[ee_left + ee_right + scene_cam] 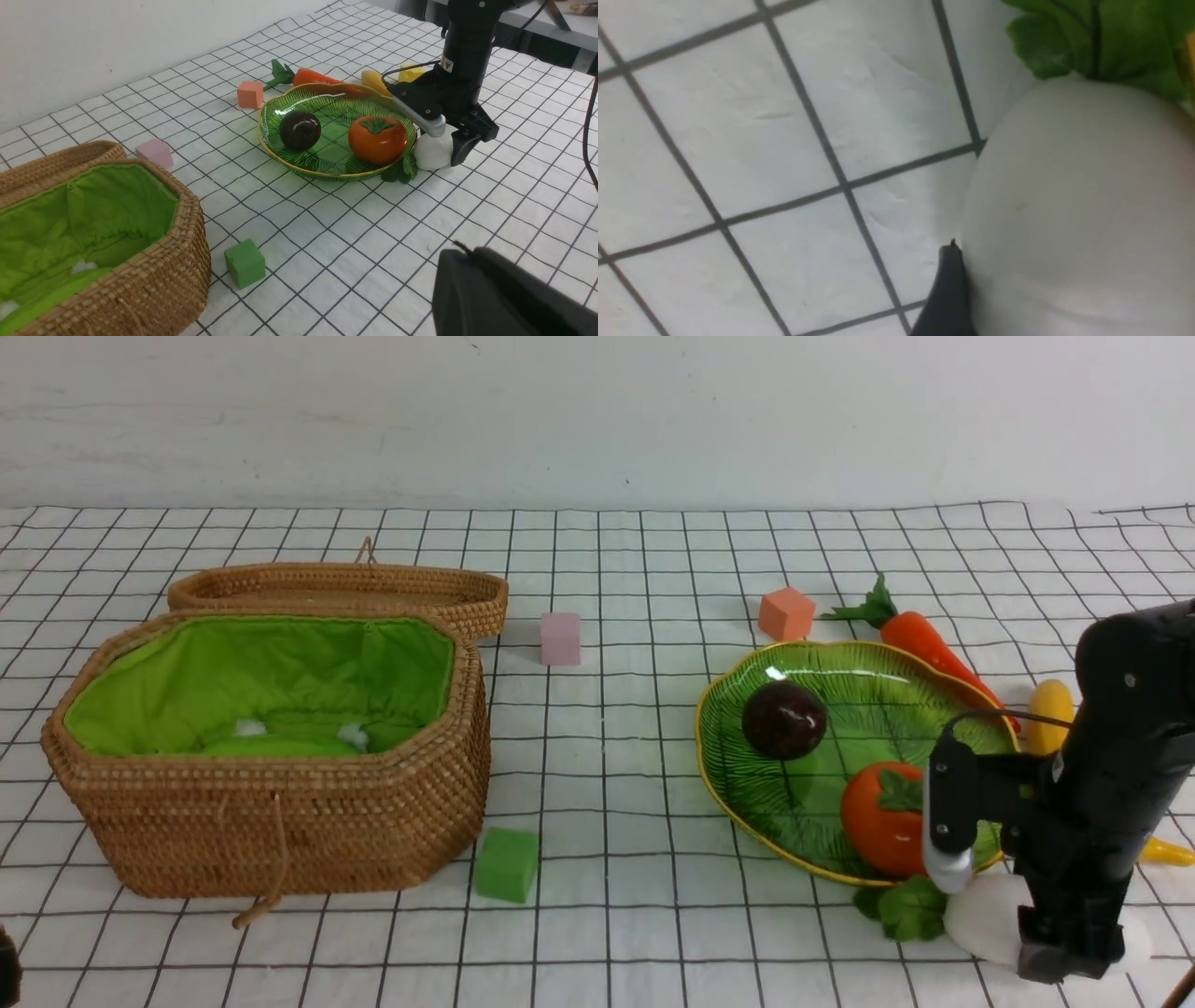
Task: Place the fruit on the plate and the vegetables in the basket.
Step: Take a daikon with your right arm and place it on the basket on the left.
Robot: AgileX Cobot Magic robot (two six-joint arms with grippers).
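The white radish with green leaves lies on the cloth just in front of the plate. My right gripper is down over the radish, which fills the space between its jaws. One fingertip rests against the radish's side and the other is hidden. A mangosteen and a persimmon sit on the plate. The carrot lies behind the plate and the banana to the right of it. A green lining lies in the open basket. My left gripper is shut and empty, over the cloth.
The basket's lid lies behind the basket. Foam cubes stand on the checked cloth: pink beside the lid, orange behind the plate, green at the basket's front corner. A yellow cube sits near the banana.
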